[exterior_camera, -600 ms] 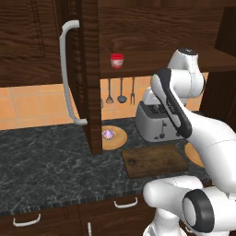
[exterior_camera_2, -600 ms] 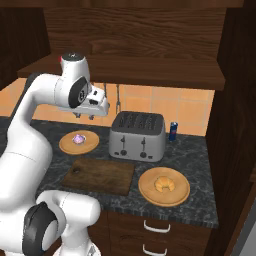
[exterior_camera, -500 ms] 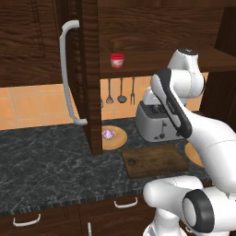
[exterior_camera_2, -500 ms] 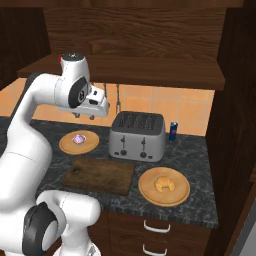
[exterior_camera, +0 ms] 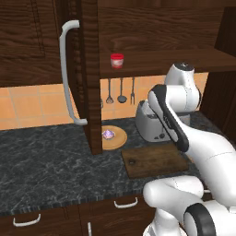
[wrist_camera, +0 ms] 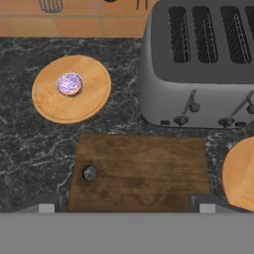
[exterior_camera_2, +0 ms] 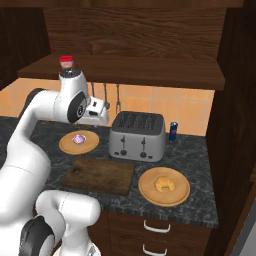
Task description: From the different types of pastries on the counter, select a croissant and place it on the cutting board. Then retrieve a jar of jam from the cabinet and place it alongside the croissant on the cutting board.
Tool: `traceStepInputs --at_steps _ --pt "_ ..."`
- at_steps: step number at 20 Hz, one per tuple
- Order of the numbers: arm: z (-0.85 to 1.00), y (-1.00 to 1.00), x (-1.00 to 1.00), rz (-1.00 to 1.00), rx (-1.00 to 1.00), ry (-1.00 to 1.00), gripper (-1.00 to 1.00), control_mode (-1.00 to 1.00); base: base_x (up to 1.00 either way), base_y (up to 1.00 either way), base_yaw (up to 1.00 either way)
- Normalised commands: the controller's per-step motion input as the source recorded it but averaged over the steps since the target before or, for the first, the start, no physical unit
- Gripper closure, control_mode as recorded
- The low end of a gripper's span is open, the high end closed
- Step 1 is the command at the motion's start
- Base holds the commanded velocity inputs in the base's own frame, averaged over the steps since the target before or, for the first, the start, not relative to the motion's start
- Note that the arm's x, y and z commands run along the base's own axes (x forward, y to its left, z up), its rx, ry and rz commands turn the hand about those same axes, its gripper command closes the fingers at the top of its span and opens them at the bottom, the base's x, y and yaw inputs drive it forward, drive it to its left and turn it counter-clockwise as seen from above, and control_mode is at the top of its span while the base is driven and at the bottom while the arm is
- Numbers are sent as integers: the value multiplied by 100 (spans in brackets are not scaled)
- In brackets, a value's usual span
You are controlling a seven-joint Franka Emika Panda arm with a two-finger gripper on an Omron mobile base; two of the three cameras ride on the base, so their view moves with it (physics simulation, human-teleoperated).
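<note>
The croissant (exterior_camera_2: 165, 184) lies on a round wooden plate (exterior_camera_2: 150, 195) at the right of the counter (exterior_camera_2: 202, 160). The dark cutting board (exterior_camera_2: 100, 176) (exterior_camera: 154, 161) (wrist_camera: 139, 171) is bare, in front of the toaster. A purplish-pink pastry (exterior_camera_2: 78, 138) (exterior_camera: 108, 134) (wrist_camera: 70, 84) rests on another plate. The red jar of jam (exterior_camera: 117, 60) (exterior_camera_2: 66, 62) stands on the shelf of the cabinet (exterior_camera: 90, 69), whose door hangs open. My gripper (exterior_camera_2: 98, 111) (wrist_camera: 126, 204) hovers above the board, pointing down, open with nothing between its fingers.
A grey toaster (exterior_camera_2: 137, 135) (wrist_camera: 198, 64) stands behind the board, with a blue can (exterior_camera_2: 173, 131) to its right. Utensils (exterior_camera: 120, 90) hang on the tiled wall. The open door's white handle (exterior_camera: 67, 73) juts out left of the arm.
The arm has sunk a little, so the jar now shows above its upper joint in the right base view. The things on the counter have not moved.
</note>
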Motion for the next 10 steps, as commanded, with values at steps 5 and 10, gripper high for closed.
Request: traceStepInputs --at_steps 5,10 --pt "-56 0 -12 0 -4 -6 -100 -100 0 0 0" --pt "-6 0 -22 0 0 0 -100 -100 0 0 0"
